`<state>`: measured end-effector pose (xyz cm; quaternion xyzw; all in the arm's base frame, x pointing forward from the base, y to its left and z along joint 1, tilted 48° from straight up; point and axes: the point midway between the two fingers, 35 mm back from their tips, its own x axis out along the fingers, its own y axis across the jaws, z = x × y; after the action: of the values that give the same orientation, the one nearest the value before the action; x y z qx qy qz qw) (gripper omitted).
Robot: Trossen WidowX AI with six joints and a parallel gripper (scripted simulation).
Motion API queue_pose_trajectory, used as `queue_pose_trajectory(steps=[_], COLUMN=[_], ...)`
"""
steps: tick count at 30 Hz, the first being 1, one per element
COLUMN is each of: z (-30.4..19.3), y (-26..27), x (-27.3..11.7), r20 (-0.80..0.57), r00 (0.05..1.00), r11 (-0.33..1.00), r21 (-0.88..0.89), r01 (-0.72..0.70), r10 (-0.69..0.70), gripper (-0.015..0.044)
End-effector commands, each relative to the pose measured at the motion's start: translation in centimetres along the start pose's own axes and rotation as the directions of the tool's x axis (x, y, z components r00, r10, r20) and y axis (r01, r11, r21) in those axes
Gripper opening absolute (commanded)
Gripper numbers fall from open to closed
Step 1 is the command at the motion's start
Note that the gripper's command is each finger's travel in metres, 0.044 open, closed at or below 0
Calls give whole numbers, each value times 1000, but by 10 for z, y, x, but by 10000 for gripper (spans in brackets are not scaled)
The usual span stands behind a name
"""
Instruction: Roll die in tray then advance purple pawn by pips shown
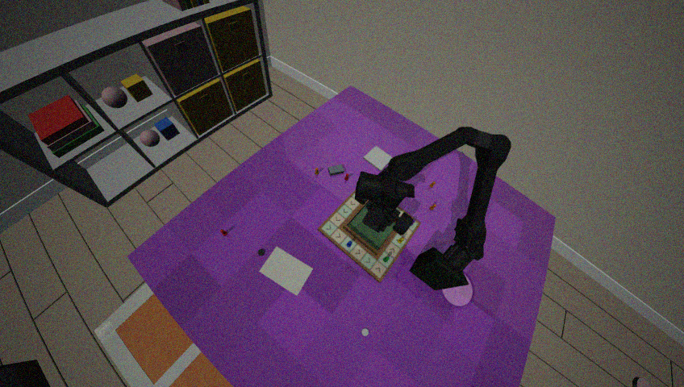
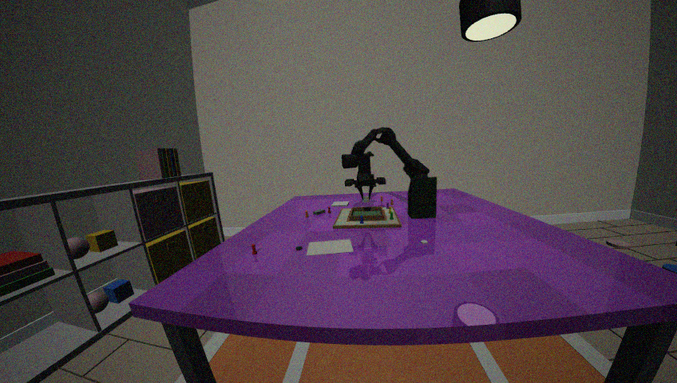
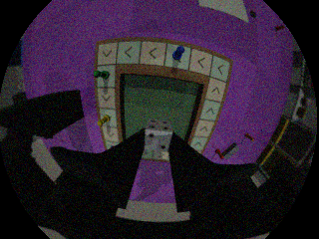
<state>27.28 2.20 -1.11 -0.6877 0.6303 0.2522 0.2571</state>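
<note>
Die (image 3: 159, 141) pips too blurred, perhaps unreadable; arm hides tray (image 1: 360, 225) partly.

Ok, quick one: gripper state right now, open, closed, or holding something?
Gripper: closed on the die, held above the green tray of the game board.

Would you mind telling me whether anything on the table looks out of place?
Several small pawns lie off the board: a red one far out to its left, others near a grey block. The gripper holds the die above the green tray.
</note>
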Motion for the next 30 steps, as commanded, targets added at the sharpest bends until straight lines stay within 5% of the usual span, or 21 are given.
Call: queue_pose_trajectory(steps=[1, 14, 30], z=[-4, 0, 1], y=[0, 11, 13], x=[1, 13, 16], r20=[-3, 317, 734], r00=[1000, 941, 678], r11=[999, 993, 999], r21=[-41, -65, -47], r01=[5, -101, -6], r10=[-5, 117, 38], gripper=[0, 0, 0])
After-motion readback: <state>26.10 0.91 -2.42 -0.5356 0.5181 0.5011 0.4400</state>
